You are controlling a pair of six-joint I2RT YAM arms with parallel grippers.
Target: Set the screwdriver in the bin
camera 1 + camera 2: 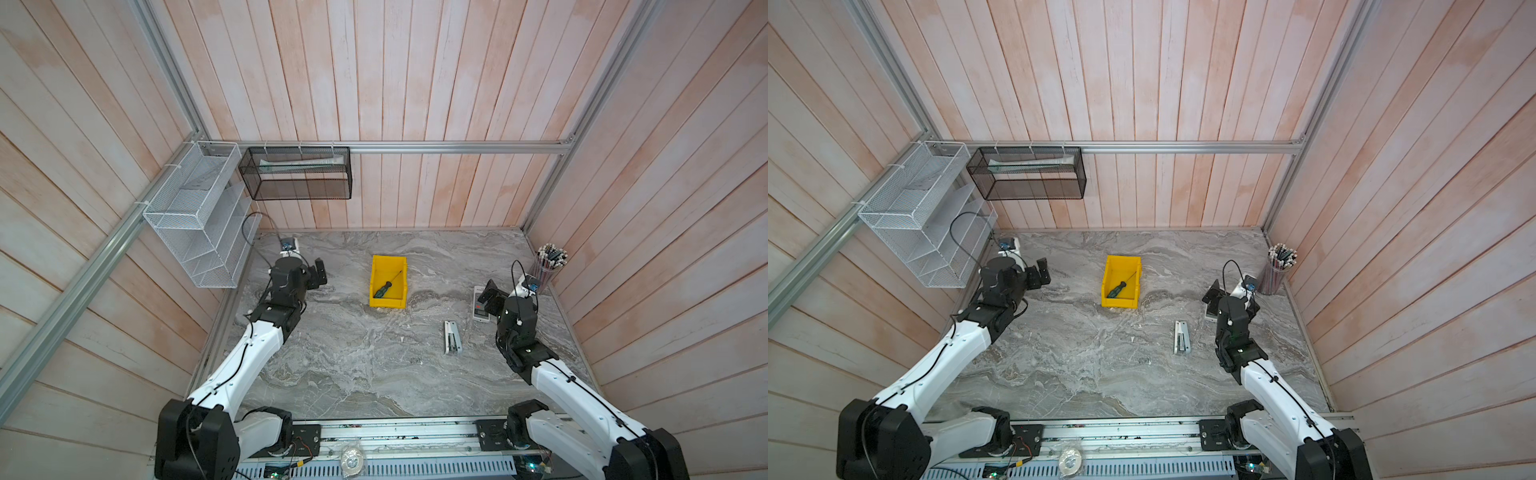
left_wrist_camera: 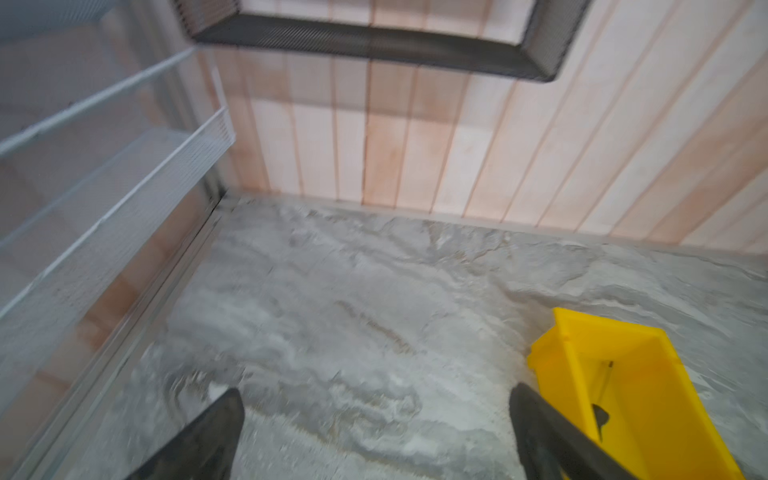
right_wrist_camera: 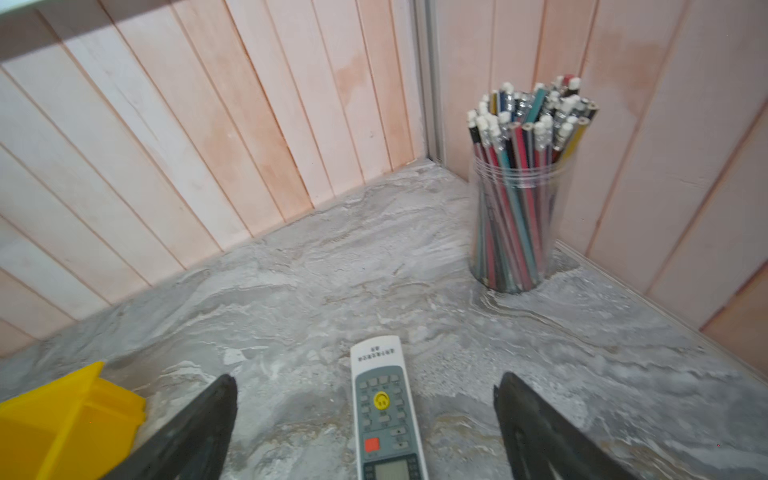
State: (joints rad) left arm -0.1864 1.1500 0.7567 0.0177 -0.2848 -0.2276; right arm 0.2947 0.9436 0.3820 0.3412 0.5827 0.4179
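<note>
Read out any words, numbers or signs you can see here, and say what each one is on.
remote control: two short printed lines at its top, too blurred to read.
yellow button on it: a smiley face sign.
other buttons: marks too small to read.
pencils: any print too small to read.
bin: no label shows.

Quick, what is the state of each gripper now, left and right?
Left gripper: open, holding nothing.
Right gripper: open, holding nothing.

One screwdriver [image 1: 382, 289], one bin [image 1: 388, 258], one stapler [image 1: 451, 337], one remote [image 3: 386, 411].
</note>
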